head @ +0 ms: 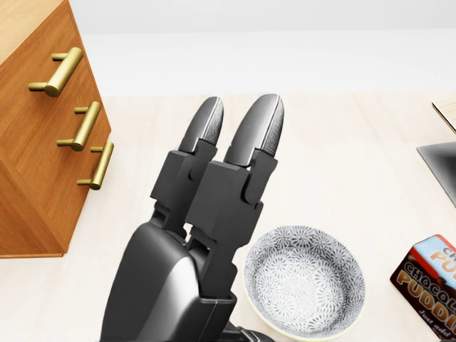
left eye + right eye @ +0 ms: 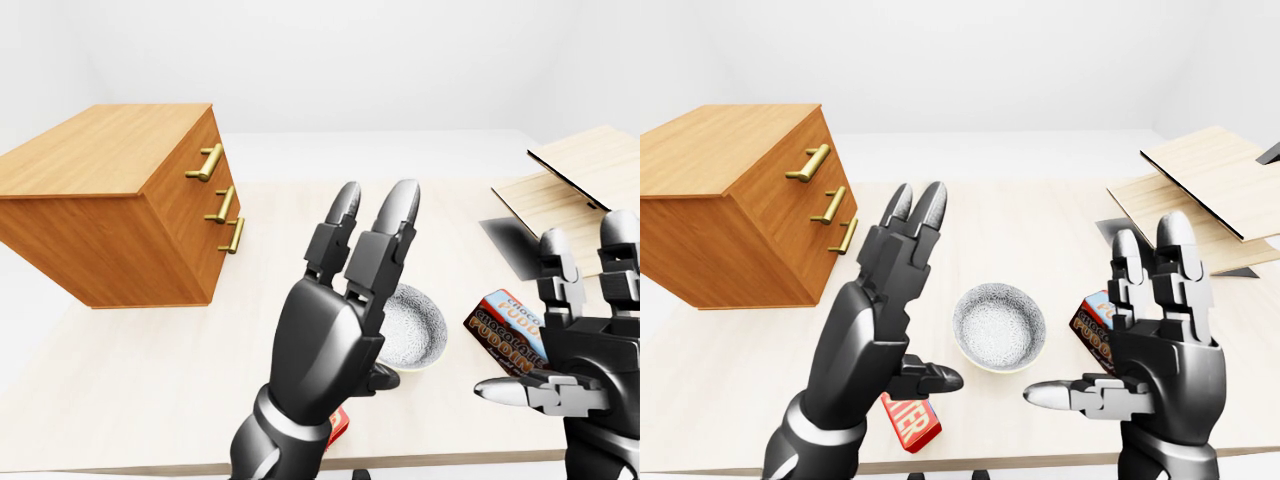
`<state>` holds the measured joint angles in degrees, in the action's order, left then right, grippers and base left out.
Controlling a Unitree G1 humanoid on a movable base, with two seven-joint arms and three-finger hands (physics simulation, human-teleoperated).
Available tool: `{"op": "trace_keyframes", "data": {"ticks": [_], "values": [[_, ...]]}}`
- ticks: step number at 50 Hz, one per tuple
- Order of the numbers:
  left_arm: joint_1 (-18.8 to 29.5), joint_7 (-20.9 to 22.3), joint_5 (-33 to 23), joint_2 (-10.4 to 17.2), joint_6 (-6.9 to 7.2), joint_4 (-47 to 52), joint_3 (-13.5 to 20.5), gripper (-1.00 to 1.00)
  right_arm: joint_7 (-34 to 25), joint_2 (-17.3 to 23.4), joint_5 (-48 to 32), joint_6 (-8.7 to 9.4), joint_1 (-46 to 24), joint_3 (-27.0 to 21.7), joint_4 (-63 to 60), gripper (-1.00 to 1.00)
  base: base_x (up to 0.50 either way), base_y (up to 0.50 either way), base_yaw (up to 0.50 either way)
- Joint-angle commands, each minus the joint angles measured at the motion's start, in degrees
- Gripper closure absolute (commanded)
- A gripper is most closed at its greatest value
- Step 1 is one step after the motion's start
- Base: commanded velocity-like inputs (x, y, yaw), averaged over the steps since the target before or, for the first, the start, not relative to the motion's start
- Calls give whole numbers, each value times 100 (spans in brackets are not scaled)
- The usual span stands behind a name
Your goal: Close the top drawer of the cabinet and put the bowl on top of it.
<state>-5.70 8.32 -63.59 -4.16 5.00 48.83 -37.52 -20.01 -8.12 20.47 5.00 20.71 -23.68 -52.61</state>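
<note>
A wooden cabinet (image 2: 725, 210) with three brass handles (image 2: 808, 163) stands at the left on the pale table; its drawers look flush. A grey speckled bowl (image 2: 1000, 326) sits on the table between my two hands. My left hand (image 2: 902, 300) is open, fingers straight up, thumb pointing toward the bowl, just left of it. My right hand (image 2: 1110, 330) is open too, to the bowl's right, thumb toward it. Neither hand touches the bowl.
A chocolate pudding box (image 2: 505, 325) lies right of the bowl, partly behind my right hand. A small red packet (image 2: 910, 420) lies under my left hand near the table's (image 2: 730, 400) bottom edge. Light wooden boards (image 2: 1215, 190) and a dark sheet lie at the right.
</note>
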Motion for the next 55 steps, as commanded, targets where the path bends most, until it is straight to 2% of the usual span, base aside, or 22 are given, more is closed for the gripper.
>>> {"op": "trace_keyframes", "data": {"ticks": [1,13,14,16,17,18,32,33,41,43,55], "values": [[-198,131,-1146,-1,0,-671,-996,-100,86,100,259,0,-127,-280,-19,-100,0,0,0],[-197,126,-1178,1,0,-701,-1030,-100,54,72,258,0,-153,-323,-33,-100,0,0,0],[-190,-105,-1464,-26,0,-1485,-1226,-100,73,126,467,0,-182,-496,-86,-100,0,0,0],[-189,-124,-1482,-34,0,-1543,-1238,-100,61,120,480,0,-196,-525,-95,-100,0,0,0],[-311,-290,-1822,86,0,-2389,-1413,-100,39,122,543,0,-194,-577,-112,-100,0,0,0],[-321,-303,-1844,85,0,-2447,-1420,-100,29,115,544,0,-200,-588,-116,-100,0,0,0],[-332,-327,-1842,87,0,-2515,-1399,-100,2,94,537,0,-219,-614,-117,-100,0,0,0],[-308,-336,-1809,67,0,-2801,-1351,-100,-16,75,515,0,-202,-583,-122,-100,0,0,0],[-292,-392,-1767,36,0,-2982,-1310,-100,-27,71,511,0,-205,-583,-116,-100,0,0,0],[-246,-387,-1727,-2,0,-3129,-1210,-100,-36,62,498,0,-195,-567,-119,-100,0,0,0],[-254,-384,-1735,-12,0,-3133,-1198,-100,-37,60,492,0,-191,-561,-117,-100,0,0,0]]}}
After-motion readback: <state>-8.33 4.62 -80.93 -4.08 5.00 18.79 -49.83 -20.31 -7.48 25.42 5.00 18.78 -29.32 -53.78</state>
